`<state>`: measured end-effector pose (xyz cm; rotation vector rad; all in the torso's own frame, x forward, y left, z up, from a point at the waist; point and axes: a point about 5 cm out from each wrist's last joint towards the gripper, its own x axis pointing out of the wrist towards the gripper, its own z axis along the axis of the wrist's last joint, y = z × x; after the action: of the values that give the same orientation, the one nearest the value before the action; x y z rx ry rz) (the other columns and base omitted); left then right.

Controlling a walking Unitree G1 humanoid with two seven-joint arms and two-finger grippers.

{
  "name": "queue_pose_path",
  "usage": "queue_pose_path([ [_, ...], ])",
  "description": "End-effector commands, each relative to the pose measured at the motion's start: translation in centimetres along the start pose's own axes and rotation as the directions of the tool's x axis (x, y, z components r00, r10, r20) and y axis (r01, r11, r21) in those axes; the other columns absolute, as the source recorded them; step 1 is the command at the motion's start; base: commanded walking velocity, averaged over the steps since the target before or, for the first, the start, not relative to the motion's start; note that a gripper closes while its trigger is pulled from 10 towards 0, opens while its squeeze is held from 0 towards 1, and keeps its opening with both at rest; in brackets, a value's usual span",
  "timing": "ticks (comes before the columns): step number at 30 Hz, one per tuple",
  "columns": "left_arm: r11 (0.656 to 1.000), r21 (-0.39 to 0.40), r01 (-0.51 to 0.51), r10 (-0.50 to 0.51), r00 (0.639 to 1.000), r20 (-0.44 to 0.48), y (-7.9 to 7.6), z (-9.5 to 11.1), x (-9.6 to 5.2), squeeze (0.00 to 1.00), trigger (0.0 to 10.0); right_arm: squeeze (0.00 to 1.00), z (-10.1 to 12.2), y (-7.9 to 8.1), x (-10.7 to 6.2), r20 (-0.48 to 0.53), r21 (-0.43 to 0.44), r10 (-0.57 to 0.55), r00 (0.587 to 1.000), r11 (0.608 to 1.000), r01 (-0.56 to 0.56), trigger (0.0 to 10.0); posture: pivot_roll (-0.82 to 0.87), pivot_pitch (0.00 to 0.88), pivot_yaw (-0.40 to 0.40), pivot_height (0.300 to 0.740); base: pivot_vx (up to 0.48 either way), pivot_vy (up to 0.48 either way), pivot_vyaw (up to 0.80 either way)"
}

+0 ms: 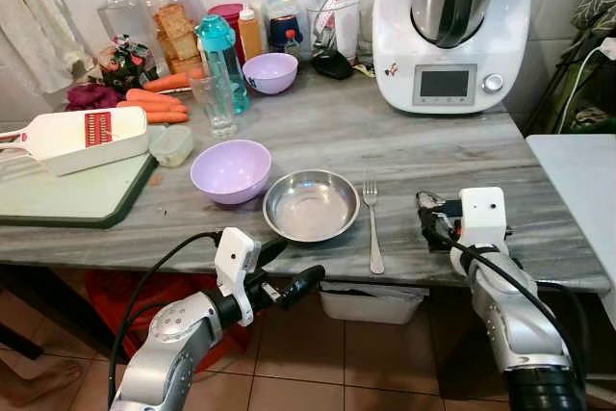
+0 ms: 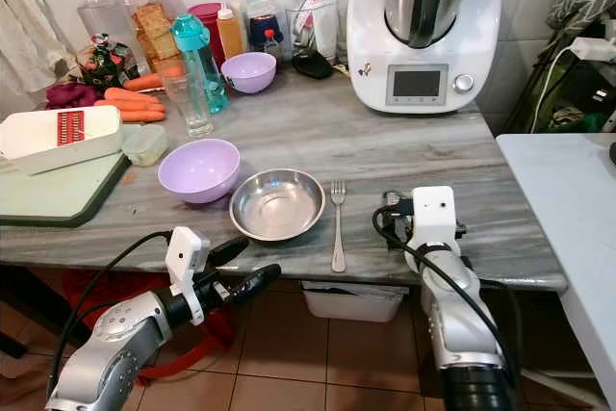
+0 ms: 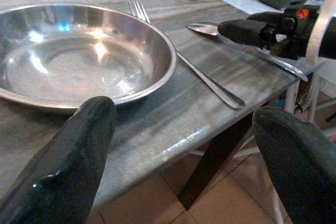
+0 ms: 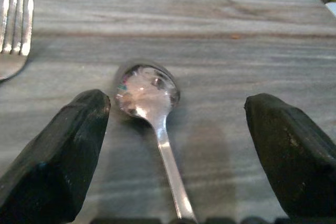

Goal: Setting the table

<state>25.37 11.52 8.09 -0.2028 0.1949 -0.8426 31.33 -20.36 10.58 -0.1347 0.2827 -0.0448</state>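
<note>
My right pincer hangs wide over the spoon on the bench — beside the fork and steel bowl; left pincer spread, empty.

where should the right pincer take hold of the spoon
By the handle. The spoon lies flat on the counter, bowl away from the right pincer, thin handle between its open fingers. Come from above and close across the handle.

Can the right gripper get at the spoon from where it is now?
Probably yes. The right gripper hangs open just over the counter, its fingers either side of the spoon. Nothing lies between them; the fork sits off to the side.
</note>
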Motion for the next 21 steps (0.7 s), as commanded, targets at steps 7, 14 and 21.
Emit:
queue_pose_path([
  [7, 0.999, 0.013, 0.032, -0.032, 0.999, 0.017, -0.3, 0.7, -0.6, 0.0, 10.0, 0.0, 0.7, 0.2, 1.1, -0.015, 0.016, 0.037, 0.999, 0.999, -0.037, 10.0, 0.0, 0.0, 0.098, 0.74, 0.0, 0.0, 0.0],
  [14, 0.994, -0.007, 0.113, -0.113, 0.993, 0.026, -0.9, 1.2, -0.8, 0.0, 10.0, 0.0, 0.6, 0.2, 1.5, -0.029, 0.021, 0.047, 0.998, 0.999, -0.047, 10.0, 0.0, 0.0, 0.096, 0.74, 0.0, 0.0, 0.0],
  [21, 0.992, -0.006, 0.125, -0.125, 0.992, 0.022, -0.9, 1.5, -1.0, 0.0, 10.0, 0.0, 0.3, 0.2, 2.1, -0.042, 0.03, 0.058, 0.997, 0.998, -0.057, 10.0, 0.0, 0.0, 0.105, 0.74, 0.0, 0.0, 0.0],
])
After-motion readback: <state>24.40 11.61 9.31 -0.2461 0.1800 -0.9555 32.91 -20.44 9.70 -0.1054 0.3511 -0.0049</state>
